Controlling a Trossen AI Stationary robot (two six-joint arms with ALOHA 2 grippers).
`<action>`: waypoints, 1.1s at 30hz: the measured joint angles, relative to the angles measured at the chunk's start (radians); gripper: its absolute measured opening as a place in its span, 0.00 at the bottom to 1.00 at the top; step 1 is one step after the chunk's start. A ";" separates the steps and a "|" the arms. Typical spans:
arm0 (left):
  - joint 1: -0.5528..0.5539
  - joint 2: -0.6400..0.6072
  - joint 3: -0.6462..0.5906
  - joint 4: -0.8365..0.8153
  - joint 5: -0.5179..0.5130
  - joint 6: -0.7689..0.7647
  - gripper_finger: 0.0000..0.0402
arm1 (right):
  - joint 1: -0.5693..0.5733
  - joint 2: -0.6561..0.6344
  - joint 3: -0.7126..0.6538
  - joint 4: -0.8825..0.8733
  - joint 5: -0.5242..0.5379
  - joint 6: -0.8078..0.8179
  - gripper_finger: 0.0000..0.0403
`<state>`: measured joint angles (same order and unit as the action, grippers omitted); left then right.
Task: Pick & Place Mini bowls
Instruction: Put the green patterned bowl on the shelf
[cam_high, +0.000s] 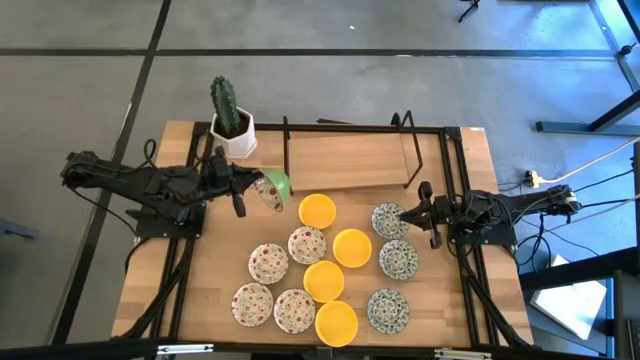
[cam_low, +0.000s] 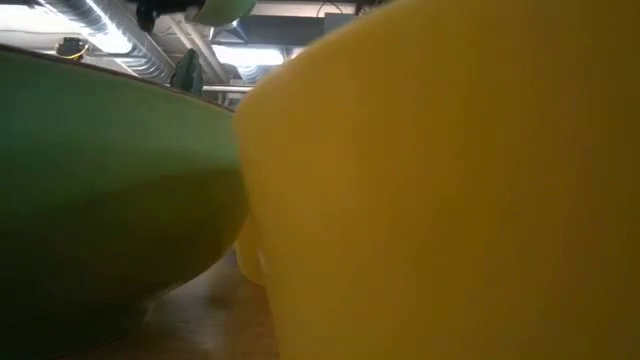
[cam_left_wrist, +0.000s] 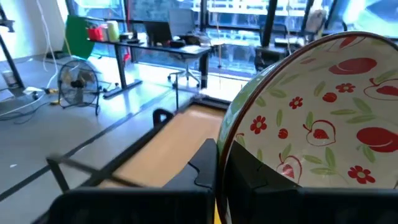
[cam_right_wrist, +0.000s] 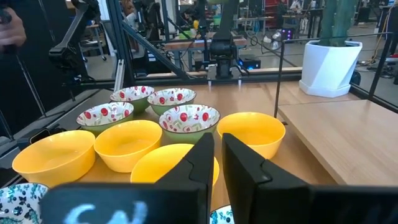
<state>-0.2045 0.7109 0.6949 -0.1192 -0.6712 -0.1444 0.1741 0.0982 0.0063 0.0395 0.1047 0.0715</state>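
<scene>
Along the lower edge of the high view sit a yellow bowl (cam_high: 336, 322), two red-speckled bowls (cam_high: 294, 310) (cam_high: 252, 303) to its left and a green-grey patterned bowl (cam_high: 388, 310) to its right. One row up in the frame lie another yellow bowl (cam_high: 323, 280), a red-speckled bowl (cam_high: 268, 262) and a patterned bowl (cam_high: 398, 259). Above those come a red-speckled bowl (cam_high: 307, 244) and a yellow bowl (cam_high: 352, 247), then a yellow bowl (cam_high: 317, 210) near the frame's centre and a patterned bowl (cam_high: 388, 219) to its right. All of these rest on the wooden desk (cam_high: 215, 270).

The right gripper (cam_high: 426, 212) hangs just beside that last patterned bowl at centre right; its fingers (cam_right_wrist: 245, 171) stand nearly together with only a thin gap and nothing between them.

At centre left, the left gripper (cam_high: 240, 190) clamps a tilted red-speckled bowl with a green outside (cam_high: 272, 188), lifted off the desk; in the left wrist view its rim sits between the dark fingers (cam_left_wrist: 261, 180).

Behind them, in the upper middle of the frame, a raised wooden shelf with a black wire frame (cam_high: 345, 160) stands, and a cactus in a white pot (cam_high: 232, 125) occupies the desk's upper left corner.
</scene>
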 joint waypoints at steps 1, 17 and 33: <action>0.007 0.022 0.024 0.000 0.001 0.001 0.02 | 0.000 0.000 0.000 0.000 0.000 0.000 0.09; 0.121 0.434 0.536 -0.105 0.131 0.131 0.02 | 0.000 0.000 0.000 0.000 0.000 0.005 0.09; 0.358 0.911 1.216 -0.644 0.261 0.053 0.02 | 0.000 0.000 0.000 0.000 0.000 0.007 0.09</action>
<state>0.1539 1.6217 1.9111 -0.7633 -0.4104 -0.0917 0.1743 0.0982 0.0063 0.0399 0.1047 0.0784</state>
